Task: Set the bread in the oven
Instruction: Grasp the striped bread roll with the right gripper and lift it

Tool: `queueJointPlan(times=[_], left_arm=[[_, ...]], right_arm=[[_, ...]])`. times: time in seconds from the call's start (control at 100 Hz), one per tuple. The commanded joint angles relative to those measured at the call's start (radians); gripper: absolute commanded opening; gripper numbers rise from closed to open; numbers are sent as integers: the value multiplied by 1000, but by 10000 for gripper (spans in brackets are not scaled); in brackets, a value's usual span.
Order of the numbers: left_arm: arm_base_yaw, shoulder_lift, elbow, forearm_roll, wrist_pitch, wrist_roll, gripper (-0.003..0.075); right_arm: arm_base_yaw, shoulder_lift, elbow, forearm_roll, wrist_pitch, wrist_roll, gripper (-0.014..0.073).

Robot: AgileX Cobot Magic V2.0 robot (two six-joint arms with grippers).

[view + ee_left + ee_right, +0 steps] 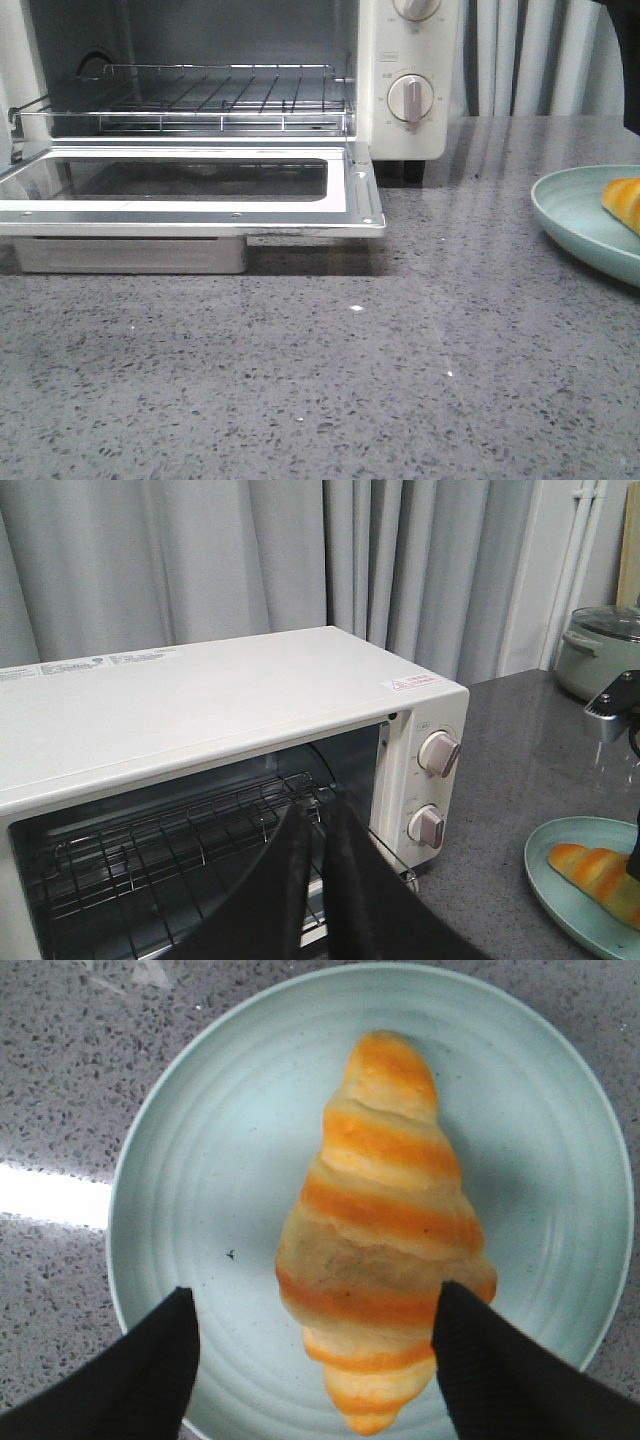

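The bread point(385, 1230), a golden-orange croissant roll with cream stripes, lies on a pale green plate point(200, 1140). It also shows at the right edge of the front view point(624, 203) and in the left wrist view point(595, 872). My right gripper point(315, 1305) is open just above the plate, its fingers straddling the bread's thicker part; one finger point(480, 1360) is close beside the roll. The cream-white oven point(405, 80) stands at the back left with its glass door point(190, 185) folded down and the wire rack point(200, 95) bare. My left gripper point(313, 815) is shut and empty, in front of the oven's opening point(180, 850).
The plate point(580, 215) sits on the grey speckled counter point(350, 380) to the right of the oven. A pale green lidded pot point(600, 650) stands at the back right. Grey curtains point(300, 560) hang behind the oven.
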Motion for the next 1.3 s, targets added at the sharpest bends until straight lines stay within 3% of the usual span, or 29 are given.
queueJointPlan(times=[0.0,0.29,1.0,1.12,1.29], left_arm=[[6,2,-35,-9,-56,0,-20],[6,2,-35,-6,-56,0,-20],[6,2,-35,6,-67,0,-20],[6,2,-35,6,-71,0,-20],[6,2,-35,6,-78,0,-20]], right_arm=[[-18,-17,-30,-33,64,-11,451],[-83,1,-5,-36,64,-27,451],[-100,124,5,-40,64,-29,438],[-100,124,5,-40,64,-29,321],[-100,124,5,-40,64,-29,26]])
